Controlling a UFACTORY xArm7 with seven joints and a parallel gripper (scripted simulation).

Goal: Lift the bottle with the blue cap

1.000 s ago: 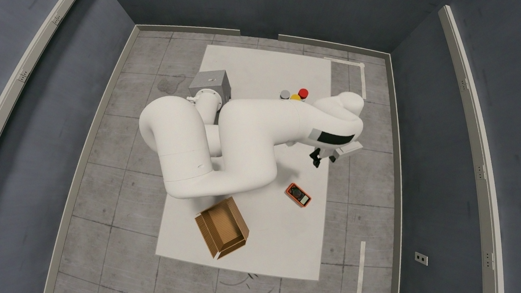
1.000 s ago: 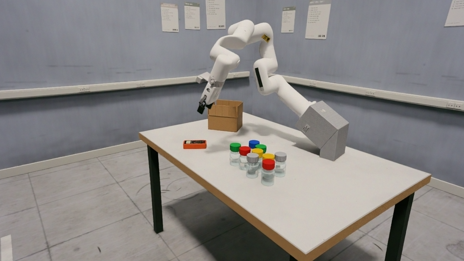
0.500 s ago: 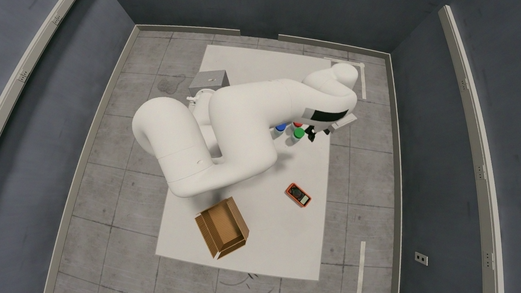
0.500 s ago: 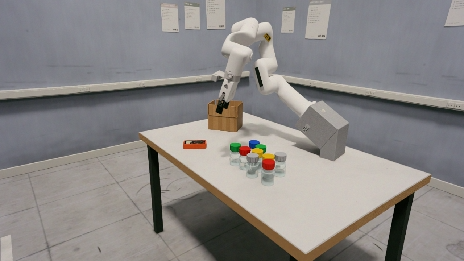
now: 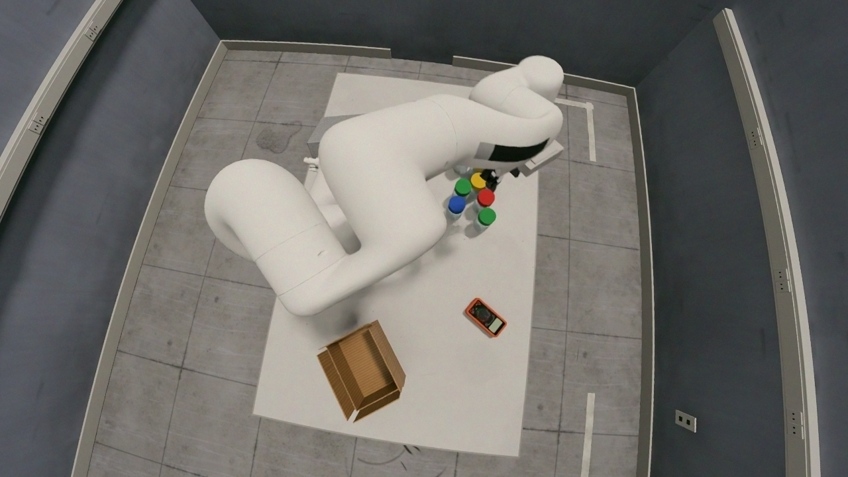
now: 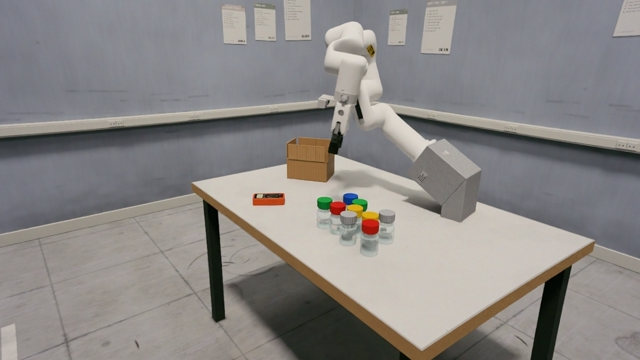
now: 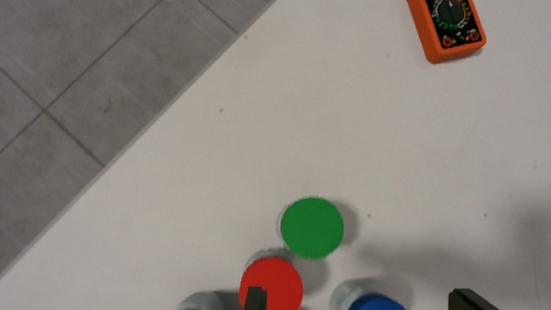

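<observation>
The bottle with the blue cap (image 6: 349, 198) stands upright on the white table, at the far side of a tight cluster of several small clear bottles with green, red, yellow and grey caps. From above its cap (image 5: 456, 204) shows beside the arm. In the wrist view the blue cap (image 7: 376, 302) is cut by the bottom edge, next to a red cap (image 7: 271, 284) and a green cap (image 7: 312, 227). My gripper (image 6: 334, 143) hangs high above the cluster, open and empty. Its fingertips straddle the blue cap in the wrist view.
An orange multimeter (image 6: 268, 198) lies near the table's front edge, left of the bottles. An open cardboard box (image 6: 310, 158) stands at the far corner. The arm's grey base block (image 6: 445, 179) sits on the table behind the cluster.
</observation>
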